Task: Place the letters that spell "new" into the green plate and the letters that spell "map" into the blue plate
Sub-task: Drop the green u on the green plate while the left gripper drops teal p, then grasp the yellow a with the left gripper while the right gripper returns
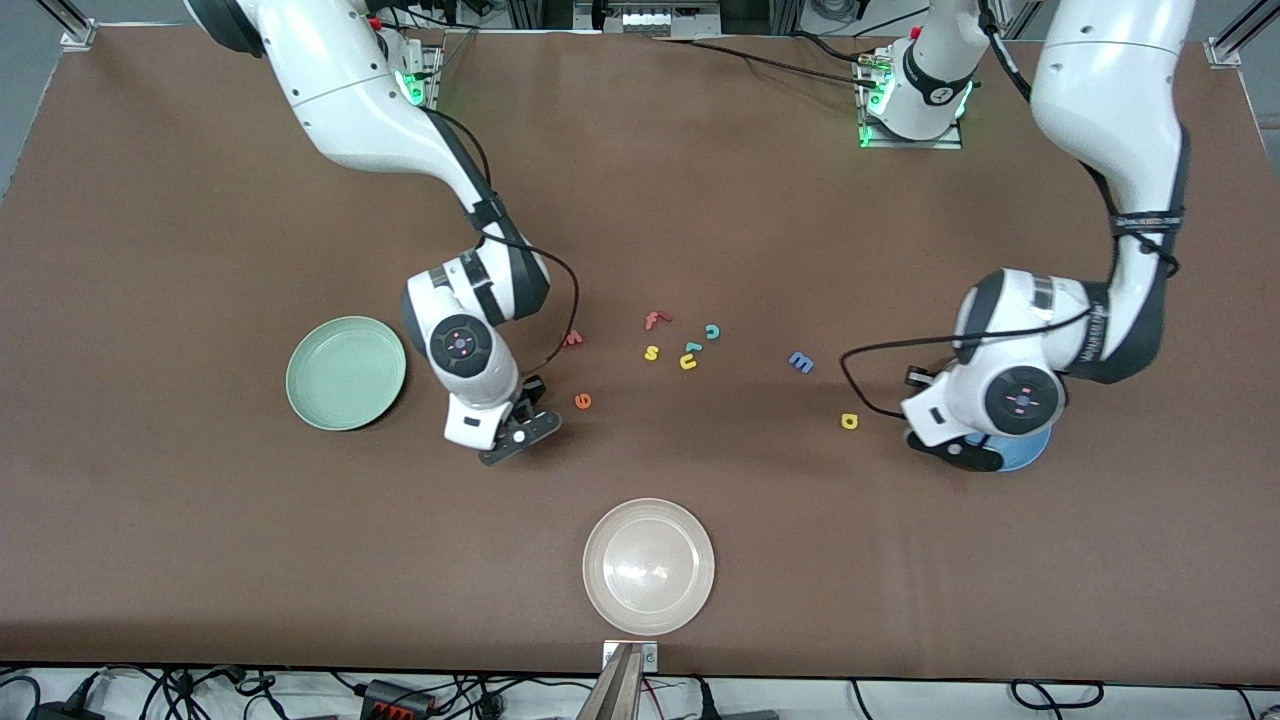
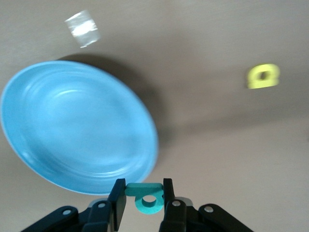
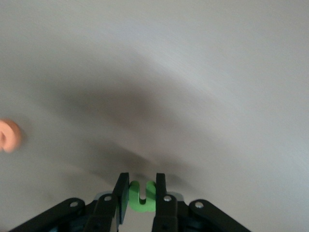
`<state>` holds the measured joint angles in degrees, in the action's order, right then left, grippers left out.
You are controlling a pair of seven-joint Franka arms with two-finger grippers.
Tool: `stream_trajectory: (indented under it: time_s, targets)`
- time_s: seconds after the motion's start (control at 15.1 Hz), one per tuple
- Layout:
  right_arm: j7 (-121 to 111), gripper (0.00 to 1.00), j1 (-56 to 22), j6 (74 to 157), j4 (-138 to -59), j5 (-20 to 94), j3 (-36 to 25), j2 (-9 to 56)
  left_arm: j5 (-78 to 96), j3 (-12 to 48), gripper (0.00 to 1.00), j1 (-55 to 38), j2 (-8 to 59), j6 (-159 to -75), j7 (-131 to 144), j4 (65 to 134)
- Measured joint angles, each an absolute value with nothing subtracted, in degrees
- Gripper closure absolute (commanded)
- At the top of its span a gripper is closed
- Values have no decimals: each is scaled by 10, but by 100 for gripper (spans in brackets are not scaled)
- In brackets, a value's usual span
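My left gripper (image 2: 144,186) is shut on the teal p (image 2: 147,199), just off the rim of the blue plate (image 2: 77,125). In the front view that gripper (image 1: 955,448) covers most of the blue plate (image 1: 1035,452). The yellow a (image 1: 849,421) (image 2: 263,76) and blue m (image 1: 801,362) lie on the table nearby. My right gripper (image 3: 141,182) is shut on the green n (image 3: 142,197), low over the table (image 1: 515,437) between the green plate (image 1: 346,373) and the orange e (image 1: 582,401) (image 3: 8,136). The red-pink w (image 1: 572,339) lies farther from the front camera.
A red f (image 1: 655,320), yellow s (image 1: 651,352), teal c (image 1: 712,331) and yellow u (image 1: 688,362) lie clustered mid-table. An off-white plate (image 1: 649,566) sits near the front edge.
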<state>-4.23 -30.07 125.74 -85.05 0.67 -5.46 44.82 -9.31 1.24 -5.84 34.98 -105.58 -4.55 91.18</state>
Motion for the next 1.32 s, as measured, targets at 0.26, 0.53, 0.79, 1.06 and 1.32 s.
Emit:
stream_trajectory:
  time_s: [0.26, 0.53, 0.79, 1.06, 1.32]
  targets:
    - [-54, 95, -234, 1196, -905, 7, -60, 365, -93, 13, 73, -9, 365, -1158, -91, 961]
    - [-57, 93, -210, 1245, -1055, -1, -72, 283, -93, 18, 0, -9, 370, -1181, -93, 980]
    - [-57, 93, -210, 1289, -1141, -15, -91, 255, -93, 25, 0, -11, 364, -1181, -94, 977]
    - [-102, 93, -174, 1301, -1158, -17, -101, 256, -93, 71, 0, -12, 344, -1176, -92, 970]
    - [-151, 0, -131, 1361, -1179, -17, -101, 272, -82, 114, 0, -36, 344, -1171, 16, 949]
